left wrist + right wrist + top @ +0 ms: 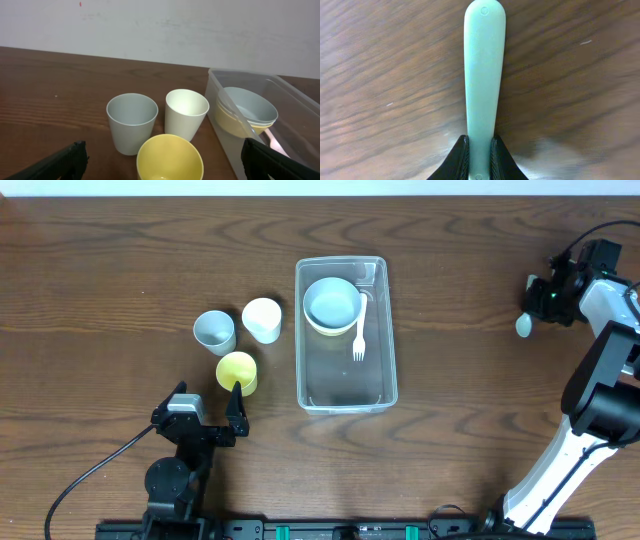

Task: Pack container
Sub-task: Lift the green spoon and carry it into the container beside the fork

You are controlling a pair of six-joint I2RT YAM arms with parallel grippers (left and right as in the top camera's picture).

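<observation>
The clear container [342, 380] stands at the table's middle and shows at the right of the left wrist view [220, 102]. Inside it a grey-blue bowl [331, 300] [250, 105] is nested in a yellow bowl [320, 327] [225, 120], with a white fork [359, 330] beside them. My left gripper [208, 394] [162, 150] is open, above and just in front of a yellow cup [237, 370] [170, 160]. My right gripper [540, 298] [480, 150] is shut on a mint-green utensil [523, 326] [484, 65] at the far right, low over the table.
A grey-blue cup [214, 330] [132, 121] and a white cup [262, 319] [186, 112] stand upright just behind the yellow cup, left of the container. The cups stand close together.
</observation>
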